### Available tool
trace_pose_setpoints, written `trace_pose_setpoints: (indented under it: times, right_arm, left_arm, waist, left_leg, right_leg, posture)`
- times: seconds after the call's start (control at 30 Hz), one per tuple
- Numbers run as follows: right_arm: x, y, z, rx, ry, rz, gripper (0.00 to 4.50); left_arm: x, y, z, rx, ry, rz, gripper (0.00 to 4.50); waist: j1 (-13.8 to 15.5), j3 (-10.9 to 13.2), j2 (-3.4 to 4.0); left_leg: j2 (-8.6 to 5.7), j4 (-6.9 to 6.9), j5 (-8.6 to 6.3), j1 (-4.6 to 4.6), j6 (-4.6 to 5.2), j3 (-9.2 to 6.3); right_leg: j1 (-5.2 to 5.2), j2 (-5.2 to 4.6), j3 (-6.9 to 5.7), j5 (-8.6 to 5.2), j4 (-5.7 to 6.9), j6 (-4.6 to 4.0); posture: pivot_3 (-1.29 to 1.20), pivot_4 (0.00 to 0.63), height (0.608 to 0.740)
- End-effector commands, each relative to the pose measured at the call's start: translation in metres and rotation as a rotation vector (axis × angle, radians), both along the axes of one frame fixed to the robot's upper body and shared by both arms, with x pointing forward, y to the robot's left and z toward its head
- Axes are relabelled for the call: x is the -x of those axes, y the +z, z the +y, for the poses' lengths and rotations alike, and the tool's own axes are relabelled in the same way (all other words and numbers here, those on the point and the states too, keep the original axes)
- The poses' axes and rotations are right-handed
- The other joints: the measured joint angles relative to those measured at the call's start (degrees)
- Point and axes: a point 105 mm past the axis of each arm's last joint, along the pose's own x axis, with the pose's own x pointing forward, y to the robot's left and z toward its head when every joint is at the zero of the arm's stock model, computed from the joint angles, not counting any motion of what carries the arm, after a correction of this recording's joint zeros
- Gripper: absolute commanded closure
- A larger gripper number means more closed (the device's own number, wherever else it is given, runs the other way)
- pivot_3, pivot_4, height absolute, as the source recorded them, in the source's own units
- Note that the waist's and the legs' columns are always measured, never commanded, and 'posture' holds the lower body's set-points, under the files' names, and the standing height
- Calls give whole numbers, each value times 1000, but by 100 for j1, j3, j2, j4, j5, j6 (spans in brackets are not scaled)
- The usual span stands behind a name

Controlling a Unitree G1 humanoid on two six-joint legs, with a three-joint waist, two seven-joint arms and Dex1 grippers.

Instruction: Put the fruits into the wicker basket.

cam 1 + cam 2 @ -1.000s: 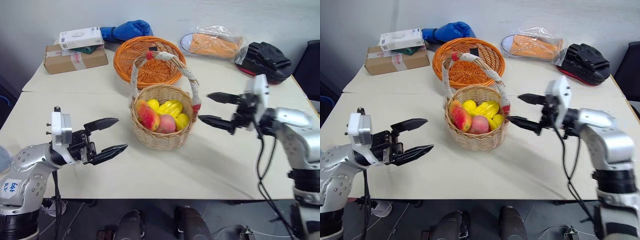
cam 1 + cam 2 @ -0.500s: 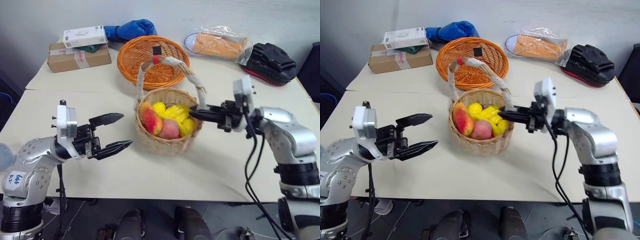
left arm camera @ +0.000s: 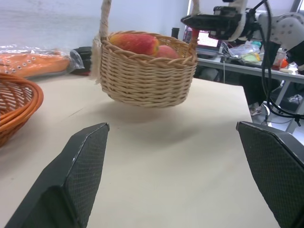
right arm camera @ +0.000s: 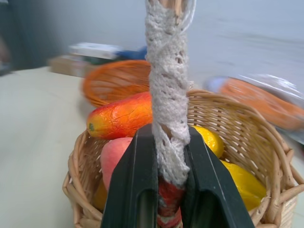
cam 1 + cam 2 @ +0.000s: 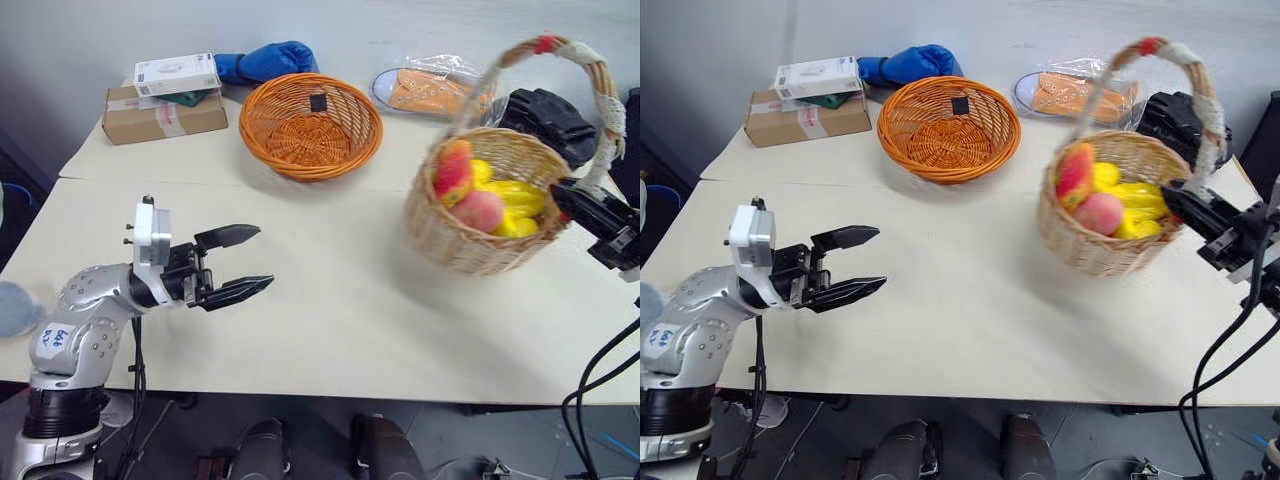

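Left eye view: big beige table (image 5: 330,330) fills most of scene. Wicker basket (image 5: 478,235) sits at right side, tilted, lifted off table w/ shadow below it; arched handle (image 5: 590,70) wrapped in white cloth w/ red band on top. Right hand (image 5: 572,197) at far right edge, fingers together, clamped on lower part of handle where it meets rim; right wrist view shows both black fingers (image 4: 133,190) pressed against cloth wrap either side. Fruits inside basket: red-yellow mango (image 5: 452,170) at left, pink peach (image 5: 480,210) nearer, yellow fruits (image 5: 515,200) to right, exact kinds hard to tell.

Shallow orange wicker bowl (image 5: 311,122) at far centre of table, small black square inside it, well apart from basket. Left arm at near left; left hand (image 5: 245,262) over table, fingers apart, nothing between them, pointing right toward basket but well short of it.

Far left: cardboard box (image 5: 160,112) w/ white box (image 5: 176,73) stacked on it; blue glove (image 5: 268,60) just right of those. Far right: clear bag w/ orange shoe (image 5: 432,88), black item (image 5: 545,115) behind basket.
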Motion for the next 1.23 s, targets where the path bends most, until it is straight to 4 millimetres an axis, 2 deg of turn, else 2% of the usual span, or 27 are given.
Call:
trace_pose_setpoints:
  times: [0.03,0.13,0.23,0.3,0.5,0.53,0.57,0.67,0.77,0.83,0.9,1.07,1.13,1.23]
  right_arm:
    - [-12,0,-25,2,-133,-48,4313]
    - [-28,-12,-36,-56,-179,-18,4313]
    - [-34,-28,-32,-42,-133,35,3316]
    - [-33,-30,-37,-5,-152,20,2640]
    - [3,-20,-52,131,-165,-7,540]
    - [7,-20,-53,141,-159,-1,197]
    - [18,-32,-47,197,-89,58,27]
    - [45,-71,-29,337,124,218,27]
    - [57,-98,-12,444,293,291,27]
    - [57,-113,2,487,410,321,27]
    - [41,-113,26,427,464,238,27]
    - [15,-125,96,482,658,42,27]
    - [6,-130,109,501,680,9,27]
    - [-5,-136,115,509,689,2,27]
  left_arm:
    - [-1,5,-5,-9,-27,-41,0]
    - [-4,5,-8,-9,-32,-35,0]
    - [-12,9,-8,6,7,-36,0]
    - [-13,9,-6,8,24,-41,0]
    - [-12,-12,15,-26,106,-5,0]
    - [-13,-14,16,-34,117,-7,0]
    - [-18,-20,22,-63,162,-17,0]
    - [-20,-34,36,-150,227,-47,0]
    - [-12,-48,45,-227,241,-44,0]
    - [-7,-56,49,-258,272,-53,0]
    - [-1,-61,54,-257,320,-59,0]
    - [18,-80,59,-332,358,-47,0]
    - [18,-84,62,-370,388,-72,0]
    - [17,-80,63,-379,399,-113,0]
  waist:
    - [-14,0,0]
    - [-34,0,0]
    - [-31,0,1]
    - [-22,0,1]
    - [36,1,3]
    - [46,2,3]
    - [45,1,3]
    - [51,-3,-4]
    - [-30,-3,-3]
    - [-116,-3,-3]
    - [-186,-2,-4]
    - [-204,-1,-2]
    - [-135,2,4]
    - [-82,2,4]
  left_leg:
    - [0,0,2,0,-2,2]
    - [4,0,6,1,-4,7]
    - [5,1,9,1,-5,8]
    - [7,1,9,1,-5,6]
    - [4,1,7,-2,-2,7]
    - [2,1,7,-3,-1,6]
    - [1,6,6,-2,1,5]
    - [2,6,0,9,8,-2]
    - [8,2,-25,31,28,1]
    - [13,-2,-33,49,26,8]
    - [17,-9,-41,82,25,6]
    - [34,-28,-37,99,-15,-3]
    - [32,-40,-21,97,-42,-4]
    - [20,-39,-15,92,-33,-7]
  right_leg:
    - [0,2,0,0,0,0]
    - [-4,9,6,0,2,0]
    - [-4,10,6,0,3,1]
    - [-4,11,5,0,3,1]
    - [-3,5,5,0,-2,2]
    - [-3,3,3,0,-4,2]
    - [2,3,2,1,-5,3]
    - [17,5,-3,4,-11,9]
    - [38,7,1,4,-17,8]
    - [50,7,9,3,-18,7]
    - [81,-4,7,0,-22,1]
    - [84,-14,2,-14,-14,-24]
    - [75,-14,-2,-17,-13,-29]
    - [75,-21,-10,-17,-15,-29]
  posture:
    - [0,150,740]
    - [0,150,740]
    - [0,150,740]
    - [0,150,740]
    - [0,150,740]
    - [0,150,740]
    - [0,150,740]
    - [0,150,740]
    - [0,150,740]
    - [0,150,740]
    - [0,150,740]
    - [0,150,740]
    - [0,150,740]
    - [0,150,740]
